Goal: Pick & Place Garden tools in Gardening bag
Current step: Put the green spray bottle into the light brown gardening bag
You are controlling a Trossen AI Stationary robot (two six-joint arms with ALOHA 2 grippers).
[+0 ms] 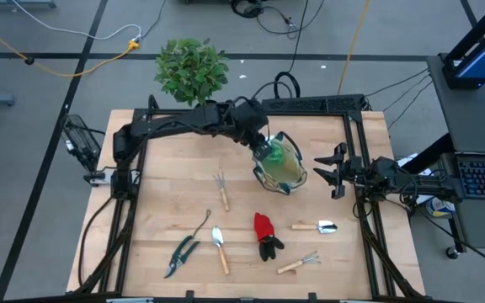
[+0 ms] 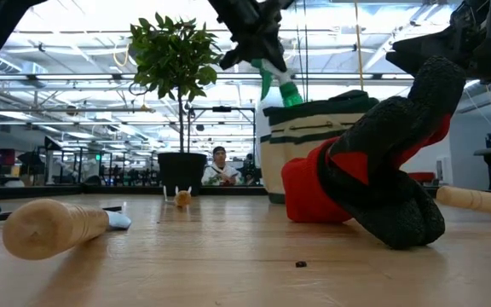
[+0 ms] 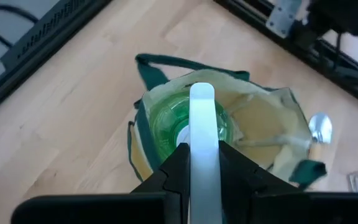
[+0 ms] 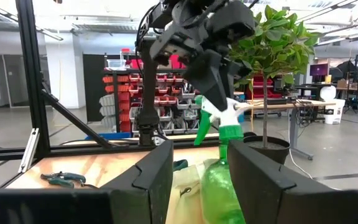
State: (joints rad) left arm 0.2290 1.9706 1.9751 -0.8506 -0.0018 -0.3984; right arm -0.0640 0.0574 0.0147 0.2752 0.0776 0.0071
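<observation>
Left end effector (image 1: 265,145): you have it clamped on the white head of a green spray bottle (image 1: 269,153), directly above the bag (image 1: 286,171), so the bottle hangs neck-up over the opening. The left wrist view shows both fingers (image 3: 182,163) pressed against the white top, the green body below it inside the rim.
Bottle: it is partly down in the bag; whether its base touches the bottom I cannot tell. Judged from that, you are at the lowering or release step.
Bag: it stands upright at the back right of the bench (image 1: 167,181), mouth up, which is why a vertical drop works. Its soft wall could fold if the bottle catches the rim, so keep the descent centred.
Right end effector (image 1: 335,171): it waits just right of the bag, fingers parted and holding nothing, pointed at the bag, clear of the left arm's path.
Tools left out: fork (image 1: 221,187), shears (image 1: 180,256) and trowel (image 1: 219,246) lie front left; gloves (image 1: 265,236) sit front centre; shovel (image 1: 317,226) and rake (image 1: 299,263) front right. All lie flat and apart from each other, so each can be picked alone.
Progress: early, in my judgement, with six items still on the bench.
Plant (image 1: 190,69): it stands behind the bench, no part of the job.
</observation>
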